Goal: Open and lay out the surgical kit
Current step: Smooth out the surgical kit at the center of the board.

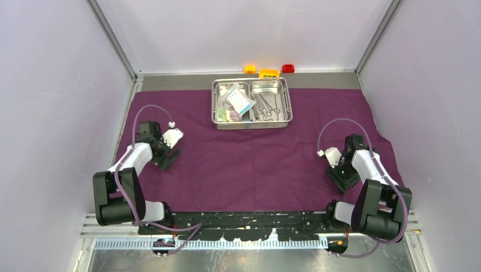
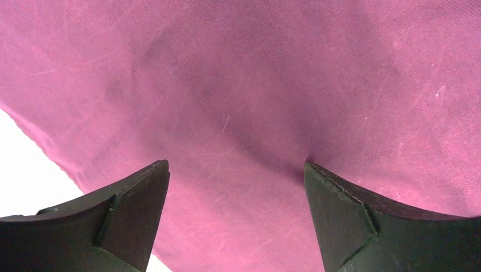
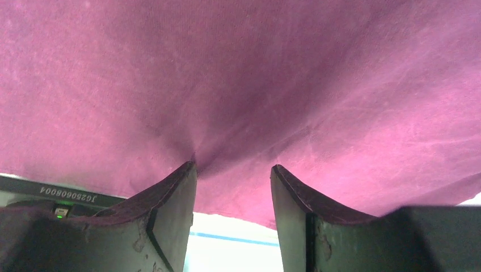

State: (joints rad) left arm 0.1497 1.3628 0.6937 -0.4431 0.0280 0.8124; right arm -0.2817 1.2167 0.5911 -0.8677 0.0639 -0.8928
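The dark-purple cloth lies spread flat over the table. At its back middle stands the steel tray. Clear sealed packets fill the tray's left compartment, and scissors and clamps lie in the right one. My left gripper is open at the cloth's left side, its tips down on the fabric near the cloth's edge. My right gripper is open at the near right part of the cloth. Its fingertips press into the fabric, which puckers at one tip. Nothing sits between either pair of jaws.
Yellow, orange and red toy bricks sit behind the tray by the back wall. Walls close in the left, right and back. The arms' black base rail runs along the near edge.
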